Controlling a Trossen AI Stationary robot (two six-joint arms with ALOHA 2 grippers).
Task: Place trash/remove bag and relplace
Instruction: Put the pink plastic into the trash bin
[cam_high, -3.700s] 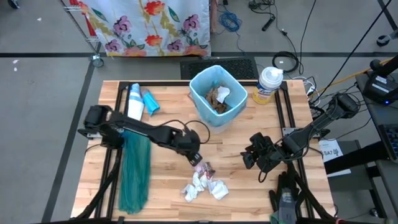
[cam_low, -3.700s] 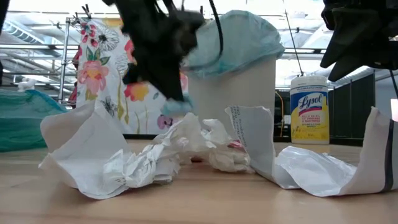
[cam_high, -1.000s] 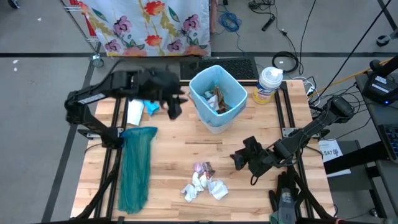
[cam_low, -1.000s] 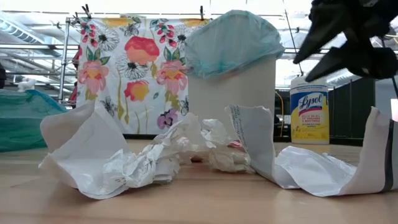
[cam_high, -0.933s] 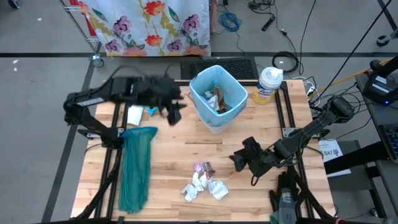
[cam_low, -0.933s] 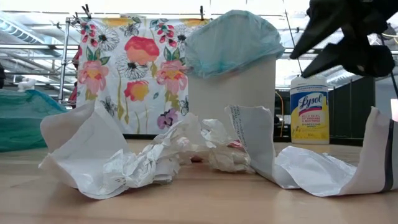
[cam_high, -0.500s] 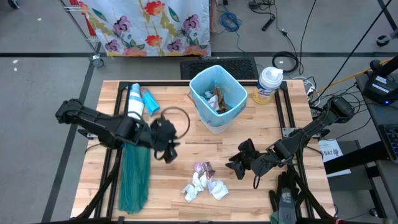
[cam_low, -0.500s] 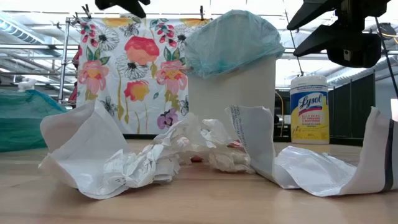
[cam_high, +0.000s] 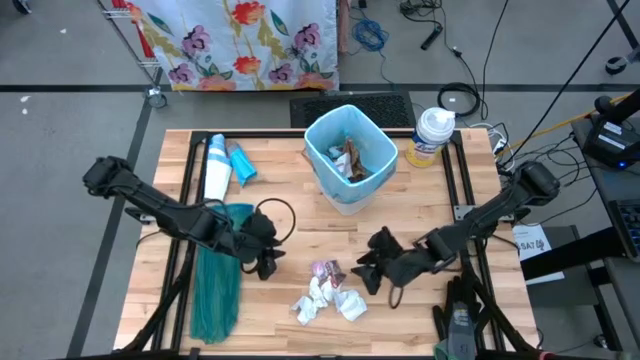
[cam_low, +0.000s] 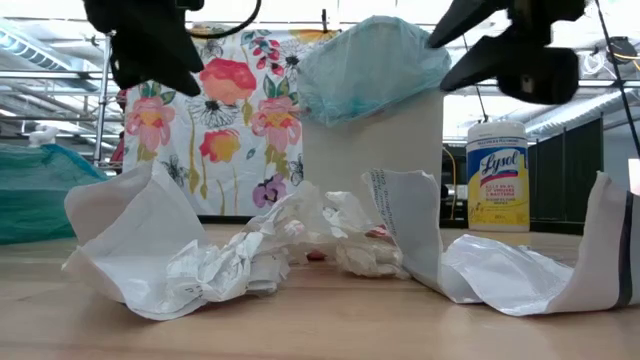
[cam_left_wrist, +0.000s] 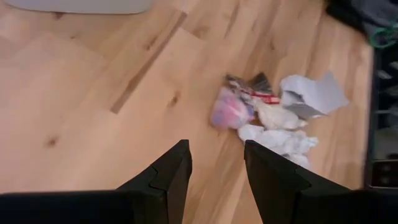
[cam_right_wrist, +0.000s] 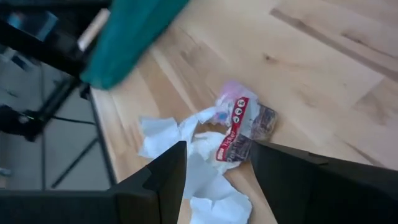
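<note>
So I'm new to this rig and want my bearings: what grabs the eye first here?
The white bin lined with the pale blue bag, already holding trash, at the table's far middle. Next, the heap of white paper scraps near the front edge, with the left gripper and right gripper open on either side.

wooden table (cam_high: 300, 255). teal-green bag (cam_high: 216, 275) lies along its left side. a white tube (cam_high: 212, 165) and a small blue packet (cam_high: 242, 163) sit side by side near the back-left corner. lysol wipes canister (cam_high: 432, 134) stands upright at the back right. floral cloth (cam_high: 238, 38) hangs behind the table; cables (cam_high: 368, 34) on the floor.
</note>
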